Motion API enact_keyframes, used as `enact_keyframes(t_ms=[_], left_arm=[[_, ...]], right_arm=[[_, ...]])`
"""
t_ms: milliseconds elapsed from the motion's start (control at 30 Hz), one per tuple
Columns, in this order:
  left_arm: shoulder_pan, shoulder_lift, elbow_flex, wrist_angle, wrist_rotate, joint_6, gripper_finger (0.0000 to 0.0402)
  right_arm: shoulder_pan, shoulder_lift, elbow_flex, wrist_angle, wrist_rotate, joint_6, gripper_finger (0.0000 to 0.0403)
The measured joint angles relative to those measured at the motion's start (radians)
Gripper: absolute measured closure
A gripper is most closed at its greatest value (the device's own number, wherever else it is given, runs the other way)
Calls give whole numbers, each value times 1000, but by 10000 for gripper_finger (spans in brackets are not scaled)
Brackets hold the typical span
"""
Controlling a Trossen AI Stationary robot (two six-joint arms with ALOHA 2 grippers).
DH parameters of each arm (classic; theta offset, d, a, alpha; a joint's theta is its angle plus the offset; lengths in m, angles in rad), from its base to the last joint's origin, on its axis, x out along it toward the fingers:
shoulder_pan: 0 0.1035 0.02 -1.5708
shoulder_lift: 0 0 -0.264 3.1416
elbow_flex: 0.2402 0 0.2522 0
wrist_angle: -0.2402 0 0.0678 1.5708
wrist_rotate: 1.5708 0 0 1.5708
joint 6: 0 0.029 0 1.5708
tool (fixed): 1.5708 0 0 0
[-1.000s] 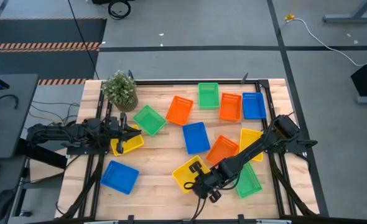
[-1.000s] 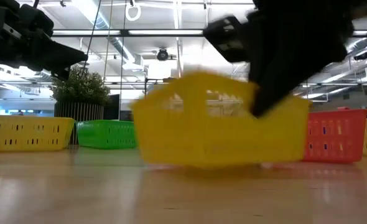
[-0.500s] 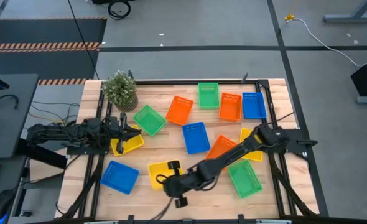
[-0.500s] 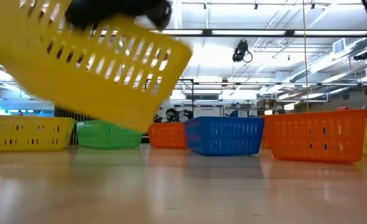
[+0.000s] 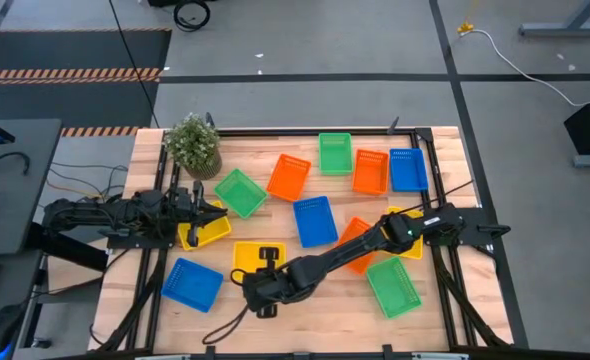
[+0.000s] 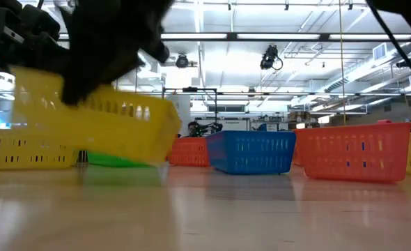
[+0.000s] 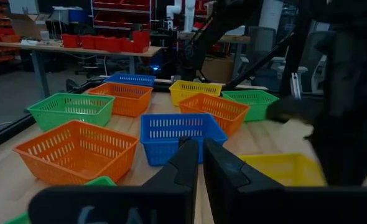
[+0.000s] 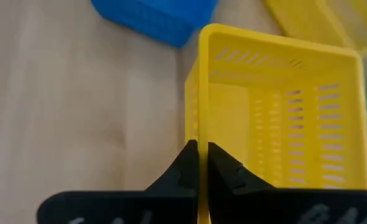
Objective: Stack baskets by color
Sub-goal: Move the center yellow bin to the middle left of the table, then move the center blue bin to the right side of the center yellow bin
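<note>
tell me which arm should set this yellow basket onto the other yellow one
Right. The right gripper is shut on the yellow basket beside the other yellow basket. The left gripper hangs over that one, shut and empty.

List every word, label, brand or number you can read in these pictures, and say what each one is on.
No text can be read anywhere.
Left gripper, housing: pale letters, blurred and cut off at the picture's edge, unreadable.
Right gripper, housing: pale marks, also cut off, unreadable.
Yellow basket in the right gripper: no print visible.
</note>
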Motion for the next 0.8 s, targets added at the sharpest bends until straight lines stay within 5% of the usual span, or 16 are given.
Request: enact_keyframes(t_ms=[433, 800], left_arm=[[0, 0, 0, 0, 0, 0, 369], [0, 0, 0, 0, 0, 0, 363]], right_arm=[[-30, 23, -2, 10, -48, 80, 378], [-21, 13, -2, 48, -52, 10, 263]])
